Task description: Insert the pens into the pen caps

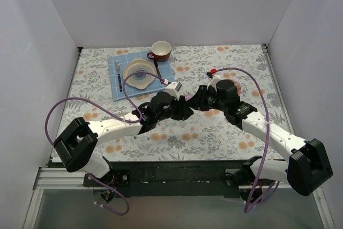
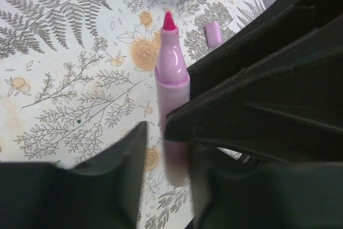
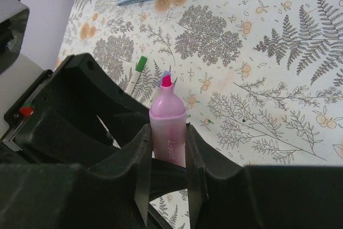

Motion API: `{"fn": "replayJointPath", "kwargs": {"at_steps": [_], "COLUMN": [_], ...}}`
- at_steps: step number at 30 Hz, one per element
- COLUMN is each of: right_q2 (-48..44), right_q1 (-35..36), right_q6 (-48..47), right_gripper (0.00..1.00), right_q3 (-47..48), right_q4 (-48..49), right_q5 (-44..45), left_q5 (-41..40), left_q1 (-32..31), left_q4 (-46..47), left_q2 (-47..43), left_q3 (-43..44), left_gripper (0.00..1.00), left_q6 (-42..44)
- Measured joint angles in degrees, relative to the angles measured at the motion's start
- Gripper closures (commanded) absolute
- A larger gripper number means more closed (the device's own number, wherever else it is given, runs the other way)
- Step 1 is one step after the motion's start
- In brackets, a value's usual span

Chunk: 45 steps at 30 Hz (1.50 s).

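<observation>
- Three pens: one thick pink pen (image 3: 167, 127), one slim green-tipped pen (image 3: 138, 69), one slim blue-tipped pen.
- One lilac cap (image 2: 213, 34).
- One red cup (image 1: 160, 50), one plate (image 1: 138, 71), one blue mat (image 1: 114, 90).

Faint print on the pink pen (image 3: 168, 132) is too blurred to read.

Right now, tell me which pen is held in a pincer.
The thick pink pen, clamped in the right pincer; the slim white green-tipped pen lies loose on the table.
</observation>
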Motion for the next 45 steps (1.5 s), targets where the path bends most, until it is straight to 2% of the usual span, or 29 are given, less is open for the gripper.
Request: {"fn": "replayJointPath", "kwargs": {"at_steps": [3, 6, 7, 9, 12, 18, 20, 24, 29, 37, 45], "right_q2": [-0.46, -0.59, -0.68, -1.03, -2.91, -8.85, -9.49, -8.92, -5.07, -0.2, 4.9], "right_q1": [0.55, 0.72, 0.74, 0.85, 1.33, 0.52, -1.64, -6.73, -12.57, -20.41, -21.99], "right_q6": [1.27, 2.16, 2.34, 2.56, 2.89, 0.98, 0.28, 3.91, 8.11, 8.17, 4.9], "right_gripper": [0.99, 0.8, 0.62, 0.43, 0.36, 0.34, 0.37, 0.4, 0.41, 0.42, 0.4], "right_q3": [-1.01, -1.55, -1.62, -1.64, -1.64, -0.96, -0.9, -1.18, -2.36, -2.47, -2.47], "right_q4": [1.64, 2.34, 2.45, 2.4, 1.4, -1.97, -4.22, -12.5, -20.55, -27.63, -27.45], "right_q5": [0.7, 1.22, 1.33, 1.55, 4.09, 9.14, 12.46, 21.51, 26.49, 35.93, 41.03], "left_q5": [1.73, 2.86, 3.06, 3.28, 3.15, 0.13, -1.99, -6.95, -10.78, -9.18, -8.37], "left_q1": [-0.07, 0.0, 0.07, 0.07, 0.07, 0.37, 0.87, 1.29, 1.31, 1.36, 1.36], "left_q4": [0.79, 0.83, 0.83, 0.59, -1.22, -9.09, -12.37, -16.61, -15.58, -15.56, -15.54], "left_q2": [0.0, 0.0, -0.04, -0.37, -2.45, -11.85, -15.04, -21.07, -28.13, -29.46, -31.95], "left_q3": [-0.02, -0.15, -0.15, -0.15, -0.15, -0.13, -0.09, 0.0, -3.19, -4.24, -4.76], "left_gripper": [1.0, 1.0, 1.0, 1.0, 1.0, 1.0, 1.0, 1.0, 1.0, 1.0, 1.0], "left_q6": [-0.04, 0.17, 0.15, 0.52, 2.23, 8.57, 11.02, 16.96, 22.16, 25.09, 25.68]}}
